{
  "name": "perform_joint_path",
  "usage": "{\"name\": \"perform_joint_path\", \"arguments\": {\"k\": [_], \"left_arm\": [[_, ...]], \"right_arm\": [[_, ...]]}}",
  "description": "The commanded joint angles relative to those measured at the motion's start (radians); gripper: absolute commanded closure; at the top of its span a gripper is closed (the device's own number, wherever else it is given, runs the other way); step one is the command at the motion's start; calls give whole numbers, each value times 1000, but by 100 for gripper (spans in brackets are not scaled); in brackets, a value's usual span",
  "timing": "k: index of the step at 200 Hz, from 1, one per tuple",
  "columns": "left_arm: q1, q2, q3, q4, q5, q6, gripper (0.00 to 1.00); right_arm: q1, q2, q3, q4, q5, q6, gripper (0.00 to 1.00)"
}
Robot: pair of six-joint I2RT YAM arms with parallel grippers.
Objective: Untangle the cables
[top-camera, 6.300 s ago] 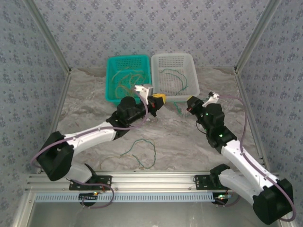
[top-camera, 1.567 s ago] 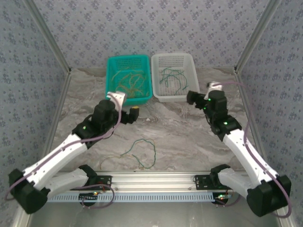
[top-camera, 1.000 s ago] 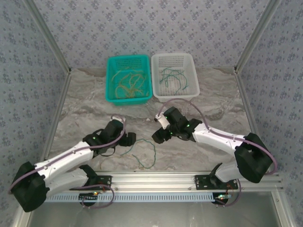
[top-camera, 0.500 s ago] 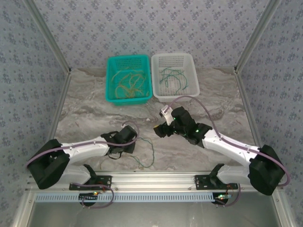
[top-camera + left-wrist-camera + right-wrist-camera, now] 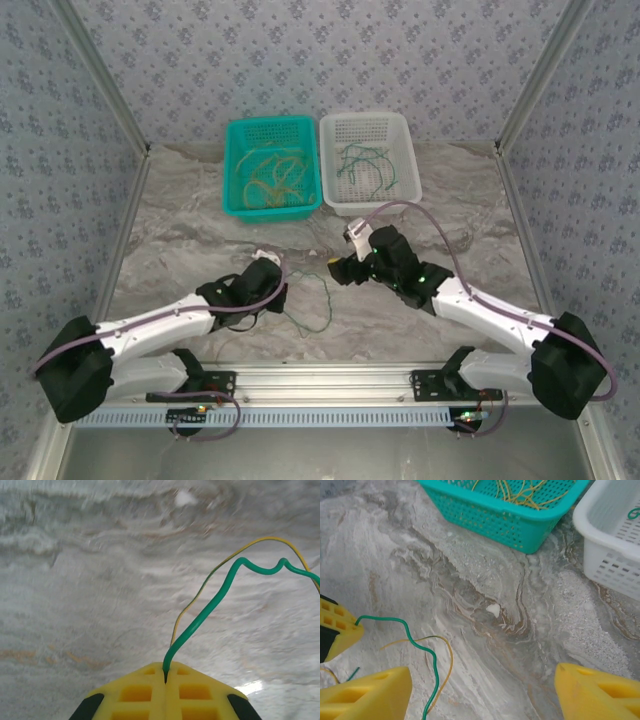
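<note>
Now the left pincer [image 5: 275, 298] pinches one end of a green cable [image 5: 325, 303] on the surface [image 5: 180, 230], well in front of the teal basket [image 5: 270, 122].

From above, the loose tangle lies well nearer to me than the teal basket, with the right pincer [image 5: 338, 270] just beside it on the basket's side. Yellowish cables [image 5: 268, 180] sit in that basket, and green cables [image 5: 365, 165] in the white basket [image 5: 365, 117] touching it. In the left wrist view the pads [image 5: 135, 690] are pressed together on the green cable's end, and a thin yellow cable [image 5: 200, 592] runs alongside. The right wrist view, facing the teal basket, shows the right pincer spread wide over both strands. I'd say it should take the yellow cable alone, clear of the crossing, then the arms should draw apart slowly so the pinched green end doesn't slip.
</note>
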Motion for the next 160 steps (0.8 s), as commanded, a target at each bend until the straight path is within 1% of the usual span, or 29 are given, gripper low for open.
{"name": "perform_joint_path", "arguments": {"k": [1,19,31,44,59,70,79,92,106,112,122,133,140,150,160], "left_arm": [[6,-44,41,42,35,69,100],[5,-48,65,28,37,121,100],[6,-46,72,31,34,149,100],[5,-42,78,46,50,181,100],[6,-31,92,56,73,221,100],[6,-21,101,60,78,245,100],[5,-13,109,60,87,273,100],[6,2,132,40,103,308,100],[5,15,155,20,129,345,100],[4,17,157,21,142,360,100],[5,20,157,23,152,381,100],[5,24,161,16,152,394,100],[4,24,163,12,163,402,100],[3,21,163,16,171,407,100],[3,16,159,23,172,408,100]], "right_arm": [[-39,-66,-18,57,-92,41,22],[-88,-104,-28,55,-162,56,18],[-135,-108,-19,35,-245,72,18],[-169,-116,-13,28,-303,83,18],[-162,-131,-9,21,-372,30,16],[-131,-117,23,-41,-409,-56,14],[-81,-89,69,-117,-367,-138,14],[18,-49,126,-228,-222,-262,12],[105,-27,118,-213,-61,-381,11],[121,-22,102,-180,-24,-421,12],[119,-15,81,-137,-33,-479,13],[118,2,77,-125,-88,-563,13],[124,14,67,-98,-87,-601,13],[121,29,57,-51,-70,-625,14],[104,38,50,-20,-100,-645,14]]}}
